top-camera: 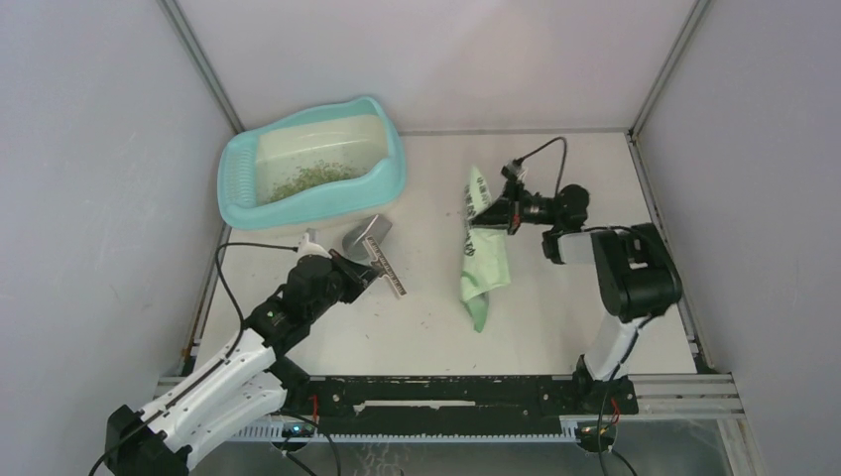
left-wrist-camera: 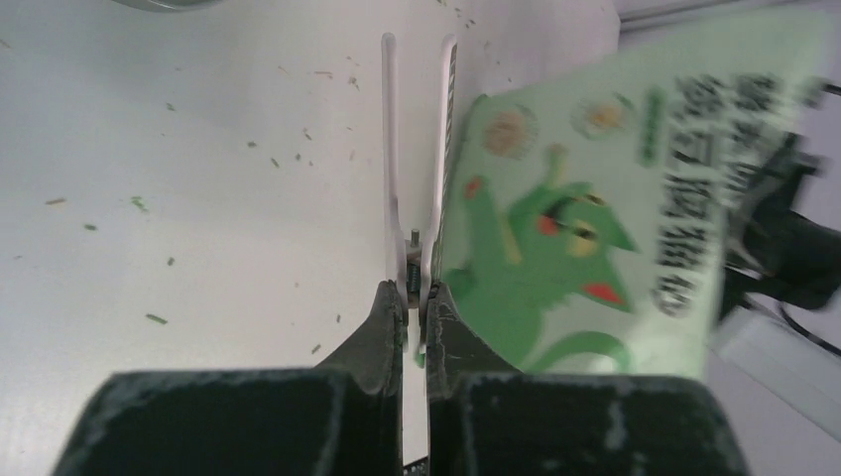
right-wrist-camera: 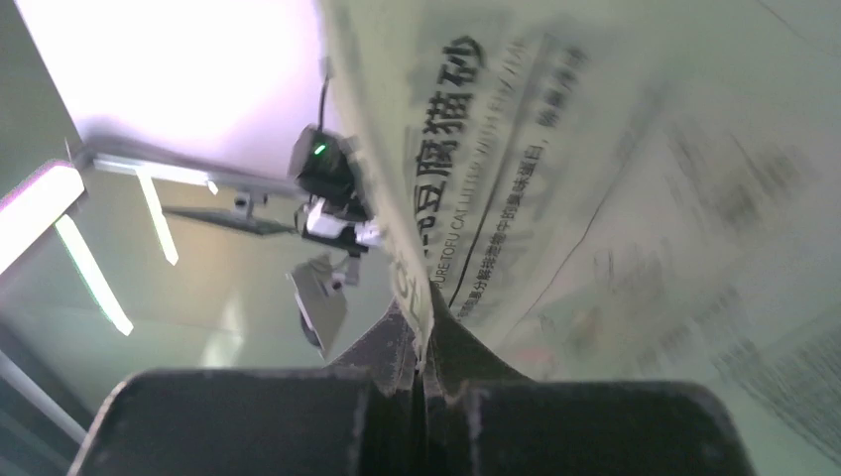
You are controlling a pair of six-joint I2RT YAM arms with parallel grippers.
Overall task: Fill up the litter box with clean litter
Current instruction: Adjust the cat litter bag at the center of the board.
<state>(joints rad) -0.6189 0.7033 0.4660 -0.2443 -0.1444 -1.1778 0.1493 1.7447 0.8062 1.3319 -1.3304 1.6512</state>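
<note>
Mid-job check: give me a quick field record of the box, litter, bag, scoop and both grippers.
litter box: far left of table, floor mostly bare
litter: thin patch in the box, stray granules on table
bag: mid-table, gripped near its far end
scoop: just in front of the box
left gripper: fingers shut on a long, thin clip-like tool
right gripper: fingers shut on bag edge

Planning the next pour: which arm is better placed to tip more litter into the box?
Right, probably: the right gripper is shut on the edge of the bag. The left gripper is shut on a long, thin clip-like tool, beside the litter box.
</note>
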